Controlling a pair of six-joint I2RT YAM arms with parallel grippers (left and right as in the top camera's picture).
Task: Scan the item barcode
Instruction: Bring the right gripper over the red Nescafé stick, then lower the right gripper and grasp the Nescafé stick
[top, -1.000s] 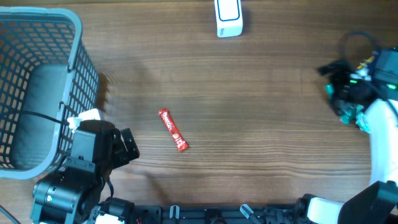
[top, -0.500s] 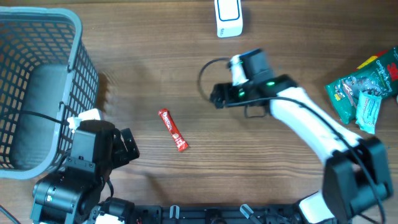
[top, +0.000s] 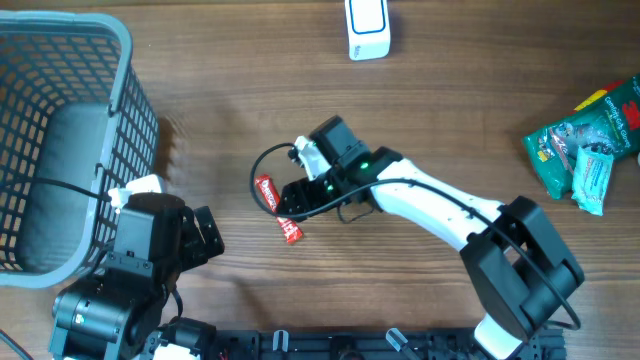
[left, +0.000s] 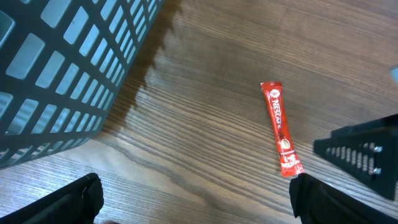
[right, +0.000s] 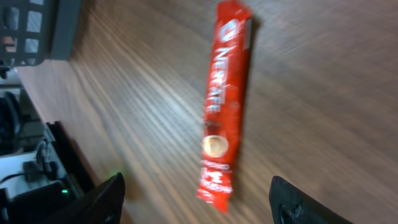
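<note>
Right now the red Nescafé stick sachet (right: 225, 106) lies flat mid-tabletop (top: 450, 120), below the parted fingers of the right pincer (right: 202, 199), neither touching it. The left pincer (left: 199, 202) gapes wide and empty beside the grey basket (top: 60, 60). Only overhead shows the white scanner (top: 367, 28) and green snack packets (top: 585, 140). Both wrist views read "NESCAFÉ".

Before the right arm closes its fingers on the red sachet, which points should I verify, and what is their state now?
1. Red sachet lies flat, nothing on it: ok.
2. Sachet sits between the fingers of the right gripper: not yet.
3. Those fingers apart, not touching it: ok.
4. Left gripper open, away from the sachet: ok.
5. Barcode position on the sachet: cannot tell.
6. White scanner unobstructed: ok.
</note>
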